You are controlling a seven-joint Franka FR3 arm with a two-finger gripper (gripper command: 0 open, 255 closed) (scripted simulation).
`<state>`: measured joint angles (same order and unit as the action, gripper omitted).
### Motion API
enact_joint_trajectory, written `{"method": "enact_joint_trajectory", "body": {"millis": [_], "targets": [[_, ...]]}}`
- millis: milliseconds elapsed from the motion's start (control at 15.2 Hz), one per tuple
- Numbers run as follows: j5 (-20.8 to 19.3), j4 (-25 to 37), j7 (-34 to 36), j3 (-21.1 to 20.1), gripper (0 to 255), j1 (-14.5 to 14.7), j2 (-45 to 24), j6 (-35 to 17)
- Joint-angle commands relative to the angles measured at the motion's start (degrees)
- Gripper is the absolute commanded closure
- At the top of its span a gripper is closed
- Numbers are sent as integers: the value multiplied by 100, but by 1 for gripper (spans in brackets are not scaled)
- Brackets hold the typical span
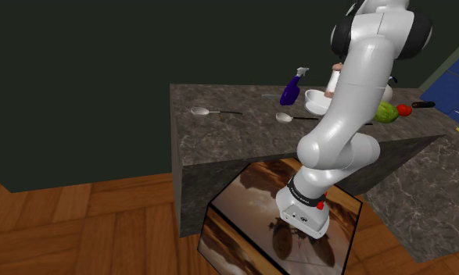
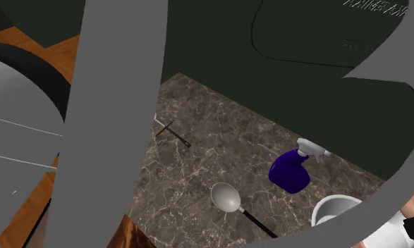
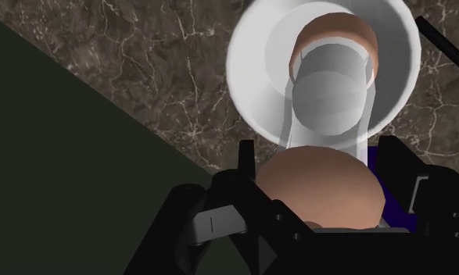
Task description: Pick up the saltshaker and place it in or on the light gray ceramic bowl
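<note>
The gripper (image 3: 321, 168) pinches the saltshaker (image 3: 329, 101) between 2 fingers, long axis seemingly pointing down into the bowl (image 3: 247, 62).

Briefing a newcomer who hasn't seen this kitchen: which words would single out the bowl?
Find the dark marbled counter. At its far side, to the shoulder view's right of the purple spray bottle, sits the white round bowl. It is the one wide, open vessel there.

White arm (image 1: 353, 86), dark joints (image 1: 341, 35), black gripper (image 3: 317, 168)

The spray bottle (image 1: 292, 90) stands on the counter (image 1: 227, 137) just beside the bowl (image 1: 315, 100).
</note>
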<state>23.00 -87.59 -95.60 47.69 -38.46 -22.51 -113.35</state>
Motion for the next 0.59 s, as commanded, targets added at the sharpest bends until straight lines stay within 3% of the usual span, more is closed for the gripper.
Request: {"method": "enact_joint_trajectory", "body": {"millis": [0,528], "targets": [[49,-127,-55,-22,255,-10,-40,-153],[129,-390,-132,-65,255,4,-96,-448]]}}
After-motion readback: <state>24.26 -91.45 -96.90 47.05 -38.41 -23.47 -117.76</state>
